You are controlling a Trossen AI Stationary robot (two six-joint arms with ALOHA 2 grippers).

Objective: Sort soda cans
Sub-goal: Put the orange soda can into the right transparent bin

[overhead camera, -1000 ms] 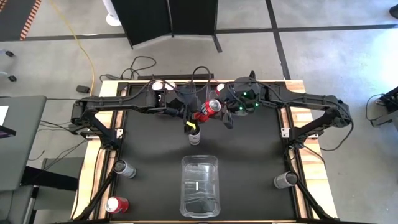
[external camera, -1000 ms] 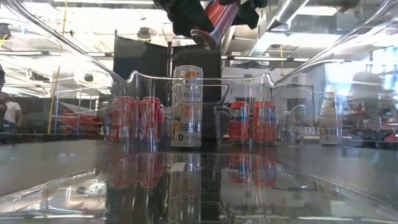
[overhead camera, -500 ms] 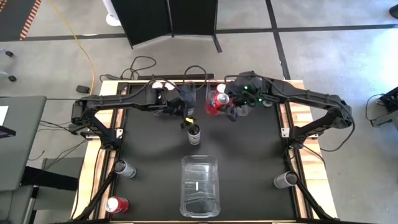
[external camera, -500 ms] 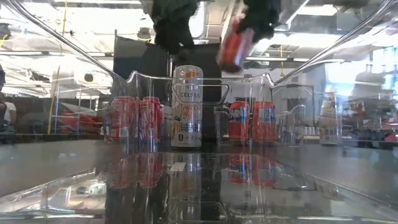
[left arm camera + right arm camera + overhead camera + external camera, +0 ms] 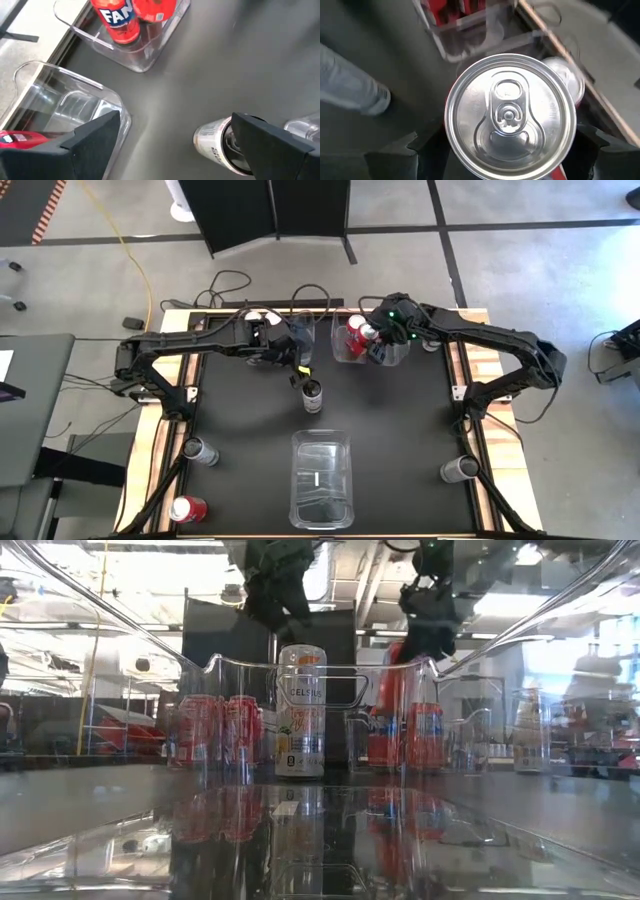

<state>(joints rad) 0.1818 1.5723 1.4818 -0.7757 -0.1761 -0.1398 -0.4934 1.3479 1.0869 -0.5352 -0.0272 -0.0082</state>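
At lower centre of the low view, a tall white can (image 5: 300, 712) is standing alone; above it the left gripper (image 5: 297, 367) is hanging with fingers spread, empty. Farther back, upper right, the right gripper (image 5: 372, 346) is clasping a red can (image 5: 510, 116) upright over a clear bin (image 5: 340, 352).

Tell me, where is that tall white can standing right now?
From above, the tall white can stands alone mid-table, just in front of the left arm's open fingers and behind the empty clear bin.
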